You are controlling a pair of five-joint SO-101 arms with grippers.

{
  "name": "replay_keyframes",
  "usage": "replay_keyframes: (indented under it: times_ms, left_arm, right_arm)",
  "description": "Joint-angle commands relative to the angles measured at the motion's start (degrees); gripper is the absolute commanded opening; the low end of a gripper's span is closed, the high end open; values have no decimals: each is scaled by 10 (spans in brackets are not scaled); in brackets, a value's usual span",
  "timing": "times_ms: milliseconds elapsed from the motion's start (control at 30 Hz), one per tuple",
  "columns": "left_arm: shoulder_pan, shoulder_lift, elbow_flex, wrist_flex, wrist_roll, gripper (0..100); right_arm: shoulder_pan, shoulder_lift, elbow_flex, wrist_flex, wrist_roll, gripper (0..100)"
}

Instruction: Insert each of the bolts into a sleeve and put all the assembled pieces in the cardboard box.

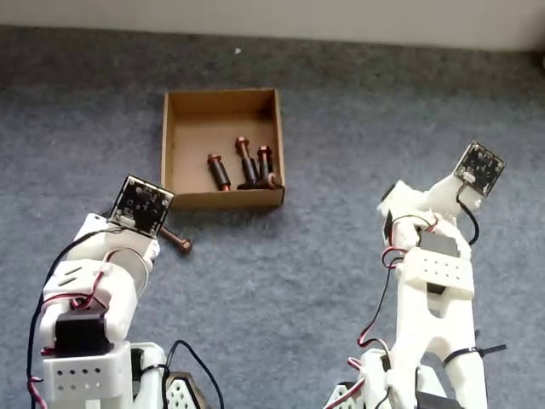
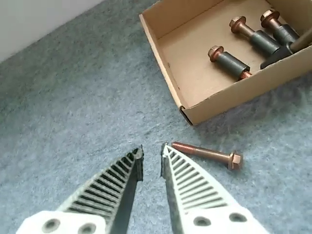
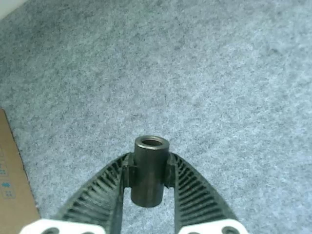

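Observation:
The cardboard box (image 1: 189, 136) holds four bolts fitted in dark sleeves (image 1: 220, 173). In the left wrist view the same pieces (image 2: 230, 63) lie in the box (image 2: 234, 95). One bare copper bolt (image 1: 176, 241) lies on the carpet just in front of the box. My left gripper (image 2: 152, 151) hovers narrowly open and empty, one fingertip right beside the threaded end of the bolt (image 2: 207, 153). My right gripper (image 3: 150, 163) is shut on a dark sleeve (image 3: 150, 170), held upright with its bore facing up, above bare carpet right of the box.
Grey carpet covers the whole table. The right arm (image 1: 434, 264) stands well right of the box, whose corner (image 3: 12, 180) shows in the right wrist view. A pale wall runs along the far edge.

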Motion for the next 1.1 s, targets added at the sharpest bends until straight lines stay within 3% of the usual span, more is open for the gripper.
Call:
replay_keyframes:
  times_ms: [0, 233, 500, 767, 900, 1067]
  left_arm:
    - [12, 1, -52, 13, -16, 85]
    - [12, 150, -116, 18, -77, 130]
    - [25, 388, -240, 96, -292, 204]
    - [25, 539, -313, 125, -494, 206]
    - [35, 597, -327, 124, -540, 204]
    - [57, 664, -340, 120, -548, 204]
  right_arm:
    - [-4, -18, -6, -12, -1, 5]
    - [-4, -18, -6, -12, -1, 5]
    - [-4, -18, -6, -12, -1, 5]
    - [-4, -18, -7, -12, -1, 5]
    - [-4, -18, -7, -12, 0, 5]
    - [-4, -18, -7, -12, 0, 6]
